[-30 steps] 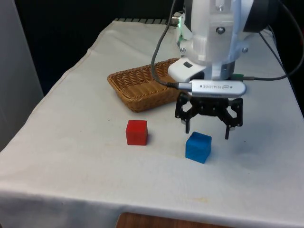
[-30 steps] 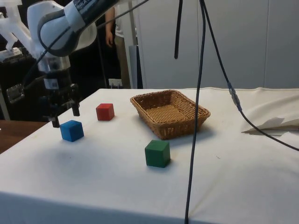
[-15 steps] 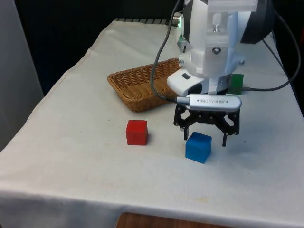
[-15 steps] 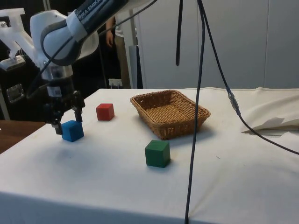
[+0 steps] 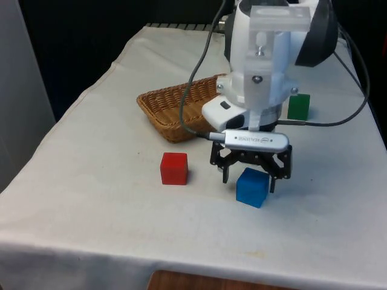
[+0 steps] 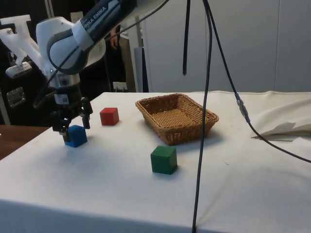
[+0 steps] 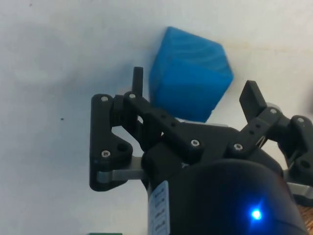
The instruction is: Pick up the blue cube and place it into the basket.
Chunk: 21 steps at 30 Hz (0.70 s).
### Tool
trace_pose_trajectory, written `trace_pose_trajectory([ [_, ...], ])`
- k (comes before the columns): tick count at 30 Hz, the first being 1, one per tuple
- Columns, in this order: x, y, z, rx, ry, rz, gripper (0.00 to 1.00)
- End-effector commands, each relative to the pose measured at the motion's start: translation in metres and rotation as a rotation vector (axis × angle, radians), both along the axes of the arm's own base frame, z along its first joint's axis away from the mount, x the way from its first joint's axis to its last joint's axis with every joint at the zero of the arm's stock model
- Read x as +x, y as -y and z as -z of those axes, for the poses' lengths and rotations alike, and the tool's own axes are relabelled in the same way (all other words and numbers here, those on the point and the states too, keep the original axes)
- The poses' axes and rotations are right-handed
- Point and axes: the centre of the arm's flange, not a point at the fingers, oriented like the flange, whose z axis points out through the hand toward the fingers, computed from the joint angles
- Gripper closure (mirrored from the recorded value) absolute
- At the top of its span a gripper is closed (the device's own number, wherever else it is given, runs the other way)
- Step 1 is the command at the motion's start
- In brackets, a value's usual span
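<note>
while my gripper (image 5: 249,176) sits low w/ fingers spread wide, i note the blue cube (image 5: 252,187) on the cloth between them, untouched; basket (image 5: 181,109) lies well beyond.

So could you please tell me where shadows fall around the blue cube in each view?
Front view: a soft shadow lies on the white cloth right of the blue cube, under the open claw. Side view: faint shading on the cloth around the cube. Wrist view: the cube's near face is darker than its top.
</note>
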Motion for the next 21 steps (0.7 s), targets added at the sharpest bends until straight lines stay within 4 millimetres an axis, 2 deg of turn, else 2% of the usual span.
trace_pose_trajectory([
  [1,0.001,0.001,0.001,-0.002,0.001,0.002,0.0],
  [7,0.005,0.011,0.008,-0.004,0.004,0.034,0.0],
  [16,0.006,0.013,0.009,-0.002,0.009,0.041,0.01],
  [17,0.006,0.013,0.008,-0.004,0.01,0.039,0.07],
  [18,0.006,0.013,0.009,-0.002,0.009,0.041,0.07],
  [21,0.006,0.014,0.01,-0.002,0.009,0.041,0.4],
])
